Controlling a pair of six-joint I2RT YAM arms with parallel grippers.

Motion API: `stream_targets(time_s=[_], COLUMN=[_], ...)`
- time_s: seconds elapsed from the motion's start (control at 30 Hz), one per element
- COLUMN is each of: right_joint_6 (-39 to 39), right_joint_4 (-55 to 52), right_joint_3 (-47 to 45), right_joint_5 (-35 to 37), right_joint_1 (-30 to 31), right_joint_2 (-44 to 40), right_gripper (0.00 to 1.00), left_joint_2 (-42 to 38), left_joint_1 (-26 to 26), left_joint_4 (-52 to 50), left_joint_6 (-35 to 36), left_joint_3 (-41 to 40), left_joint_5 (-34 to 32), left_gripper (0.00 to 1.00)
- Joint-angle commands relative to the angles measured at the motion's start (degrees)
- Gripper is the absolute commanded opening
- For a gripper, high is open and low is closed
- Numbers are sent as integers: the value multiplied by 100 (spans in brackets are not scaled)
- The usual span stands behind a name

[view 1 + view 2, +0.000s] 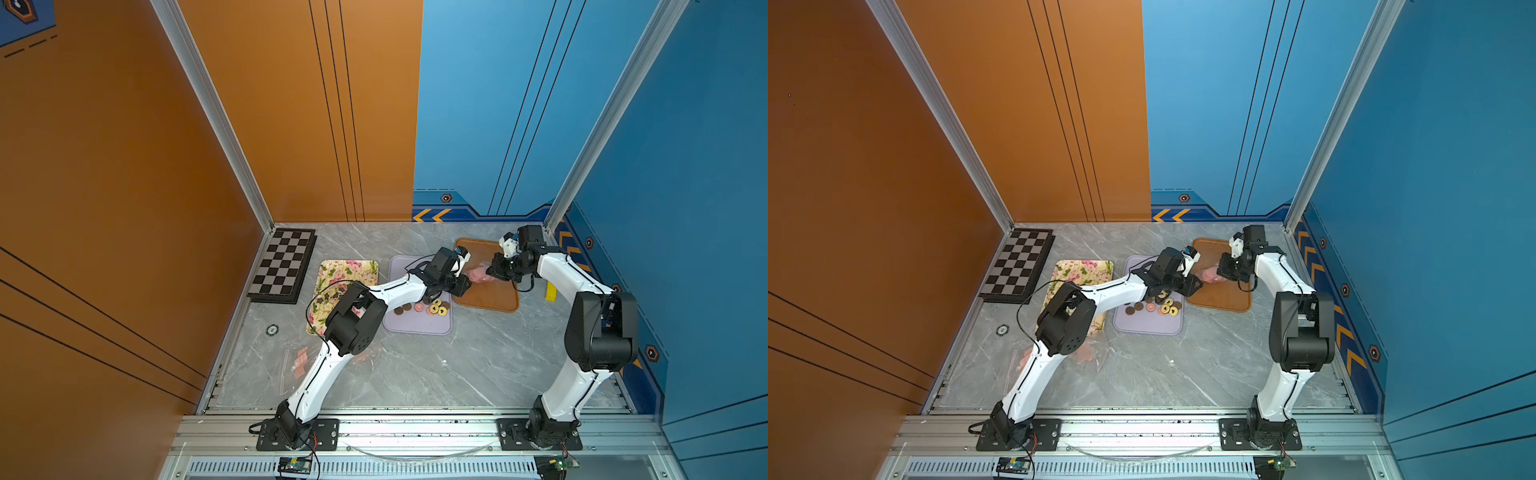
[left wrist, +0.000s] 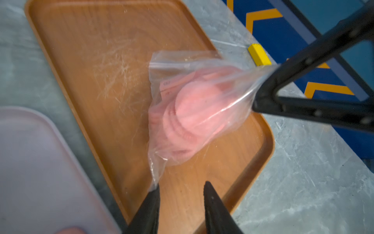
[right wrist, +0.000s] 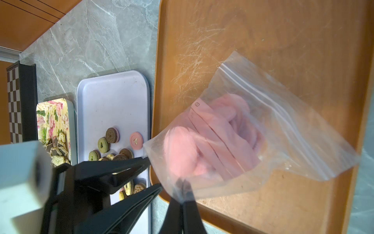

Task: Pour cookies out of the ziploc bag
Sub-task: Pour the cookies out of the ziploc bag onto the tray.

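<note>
I see the wooden tray (image 2: 101,60) just beside the lilac tray (image 3: 113,97), which carries small round cookies (image 3: 112,135). Over the wood hangs the ziploc bag (image 2: 182,66), with the pink disc cookies (image 2: 194,105) inside. My right gripper (image 3: 183,194) is clamped on one bag corner. My left gripper (image 2: 182,185) has its jaws apart, one tip touching another corner.
</note>
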Motion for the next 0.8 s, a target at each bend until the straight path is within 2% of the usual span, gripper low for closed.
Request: stream_targets(time_s=[0.0,0.37,0.67,0.77], right_joint_6=[-52,-68,-68,-68], right_joint_4=[-66,-57,-57,-62], right_joint_3=[79,93,95,98], right_joint_5=[-74,-118,-134,-144], right_joint_1=[-50,-68,-68,-68], right_joint_2=[-175,-177,-203,-195], right_gripper=[0,0,0,0], left_joint_2=[-300,-32,58,189], left_joint_1=[39,108,176,212], left_joint_4=[334,335,274,190], left_joint_6=[-41,3,63,38], left_joint_3=[-99,164,153,337], left_joint_5=[232,446,216,322], left_gripper=[38,38,39,41])
